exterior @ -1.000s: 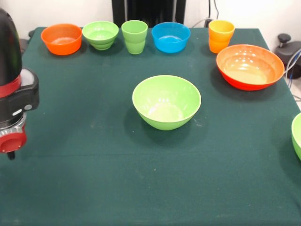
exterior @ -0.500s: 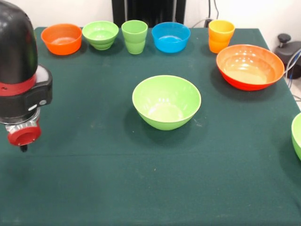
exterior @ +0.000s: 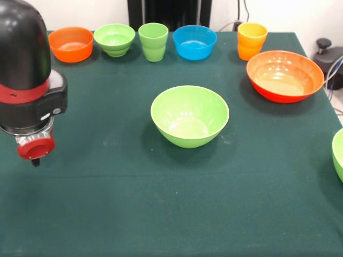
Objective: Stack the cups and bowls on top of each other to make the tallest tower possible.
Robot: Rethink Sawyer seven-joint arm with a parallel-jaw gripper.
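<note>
Desk [exterior: 107, 214]: dark green cloth, nothing stacked on it yet; every piece stands alone and upright, mouth up.

Back row, left to right in the front view:
- small orange bowl [exterior: 71, 44], partly hidden behind the arm [exterior: 24, 64]
- small light green bowl [exterior: 114, 39], just beside it
- light green cup [exterior: 153, 41]
- small blue bowl [exterior: 194, 42]
- orange-yellow cup [exterior: 252, 40], near the large orange-red bowl [exterior: 284, 75]

Centre: large light green bowl [exterior: 189, 115], well apart from the rest. Right edge: a second large light green bowl [exterior: 338, 152], only a sliver showing.

End effector [exterior: 35, 147]: hangs low at the left of the front view, over bare cloth, with nothing visibly in its hold. You cannot tell from here how far its fingers are spread; only the red cap and a dark tip show.

Risks, as you should judge them:
- The arm's bulk stands in front of the small orange bowl; a sweep toward the back row could knock it or its green neighbour.
- The back row is tightly spaced, so a wide approach to one piece may nudge the next.
- Glossy curved walls look slippery; a shallow pinch on a rim could let a bowl slide or tip.
- A base bowl set off-centre would make every later tier lean.
- The bowl at the right edge may sit close to the desk's border; pushing it could send it off.
</note>
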